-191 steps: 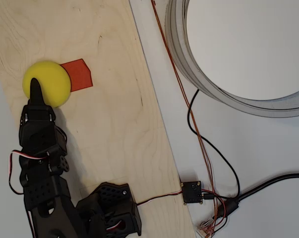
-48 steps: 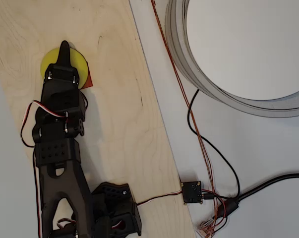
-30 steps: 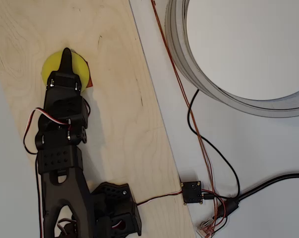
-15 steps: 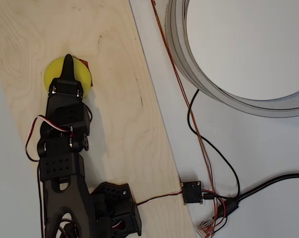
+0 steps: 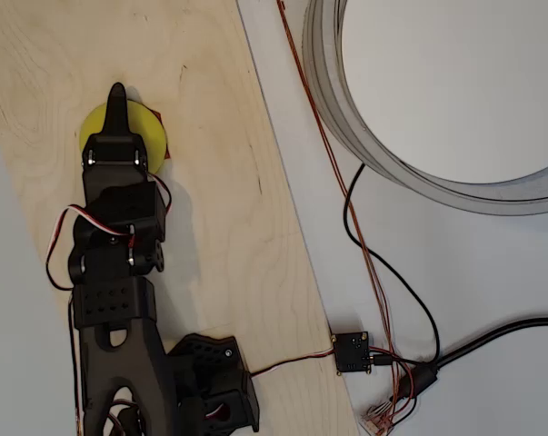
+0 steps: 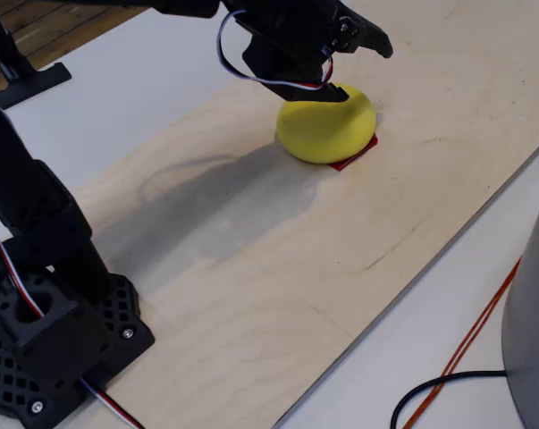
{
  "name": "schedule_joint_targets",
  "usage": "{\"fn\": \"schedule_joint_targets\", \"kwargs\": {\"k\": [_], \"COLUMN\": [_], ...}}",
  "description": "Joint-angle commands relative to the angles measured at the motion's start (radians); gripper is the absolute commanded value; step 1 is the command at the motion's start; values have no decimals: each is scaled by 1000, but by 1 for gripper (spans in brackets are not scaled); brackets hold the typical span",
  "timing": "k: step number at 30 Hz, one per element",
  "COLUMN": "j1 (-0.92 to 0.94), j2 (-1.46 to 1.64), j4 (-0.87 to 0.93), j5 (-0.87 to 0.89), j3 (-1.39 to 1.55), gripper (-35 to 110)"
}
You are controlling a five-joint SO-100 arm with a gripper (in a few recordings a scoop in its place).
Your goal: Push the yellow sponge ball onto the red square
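Yellow sponge ball [image 6: 325, 122] basically covers the red square [image 6: 358, 152], only a sliver peeks out at 3 o'clock; gripper [image 5: 117, 96] above, fingers part open, so nearly done

Ball [image 6: 326, 125] sits on top of the square [image 6: 357, 152], on the wooden board [image 5: 210, 227] that lies on the table [image 5: 455, 254]; a sliver of the square pokes out at the ball's right in the overhead view. My pincer [image 5: 117, 98] is above the ball, my arm's base [image 6: 50, 344] at the board's near end. A big ring [image 5: 333, 82] and cables [image 5: 383, 291] lie on the table right of the board.
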Motion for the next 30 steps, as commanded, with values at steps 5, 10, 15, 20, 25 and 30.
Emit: {"fn": "schedule_joint_targets", "kwargs": {"k": [5,10,15,20,25,30], "j1": [-26,-97,-140,-173,-187,-190], "j2": [66,104,94,77,55,38], "j4": [-2,-2,-2,-25,-74,-106], "j5": [55,202,296,365,387,390], "j3": [-15,35,52,80,112,127], "gripper": [25,25,25,25,25,25]}}
